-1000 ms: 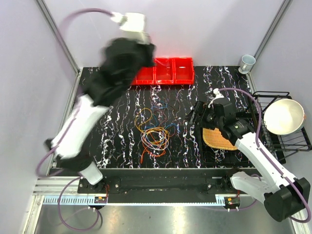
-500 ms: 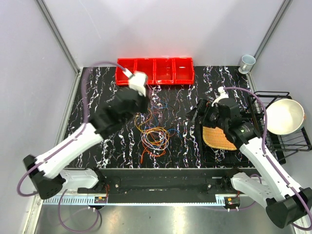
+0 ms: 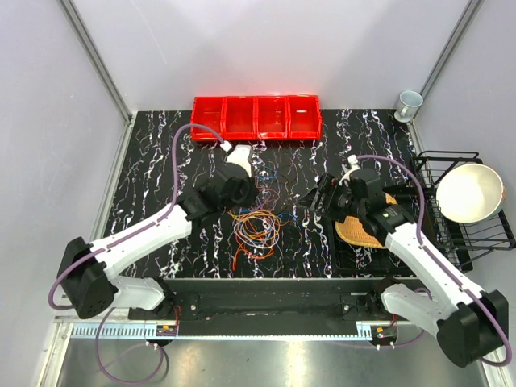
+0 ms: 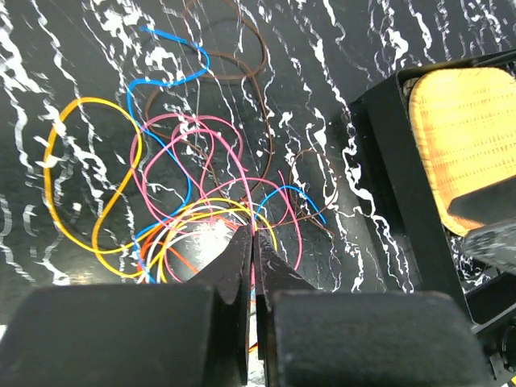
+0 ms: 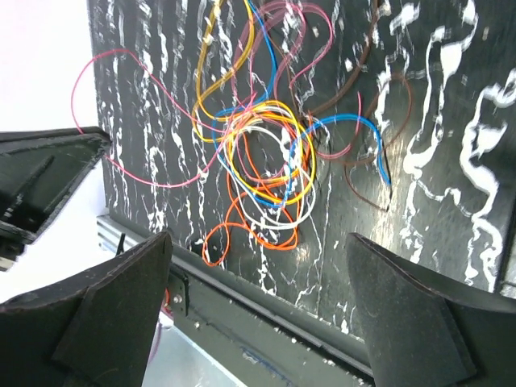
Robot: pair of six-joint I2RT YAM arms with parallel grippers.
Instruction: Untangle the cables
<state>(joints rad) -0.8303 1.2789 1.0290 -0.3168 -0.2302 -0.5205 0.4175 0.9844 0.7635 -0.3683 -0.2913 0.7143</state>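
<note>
**LEFT WRIST VIEW**
- left fingers: btm ctr of frame, pressed together, tips over the tangle. Cannot tell whether a strand is caught betw. them.
- cables: loose tangle on black marbled worktop, ctr-left of frame. Yellow loop far left, blue + brown loops at top, pink loops mid. Yellow/orange/white coils bunch right at the fingertips.
- tray: black, right side of frame. Holds tan woven mat.

**RIGHT WRIST VIEW**
- right fingers: lower left + lower right of frame, spread wide, nothing betw. them.
- cables: upper ctr of frame. Yellow/white/orange coils packed in the middle, one pink strand swings out left, blue + brown strands trail right. Orange loop lowest, near worktop edge.

**TOP VIEW**
- cables: ctr of frame, a little below middle, betw. the two arms' ends.
- left arm: runs from lower left, wrist at tangle's upper-left edge.
- right arm: runs from lower right, wrist over tray's left part, right of tangle.
- bins: red, 4 compartments in a row, top ctr, at worktop's far edge.
- cup: pale, upper right.
- rack: black wire, right edge of frame, w/ white bowl in it.
</note>
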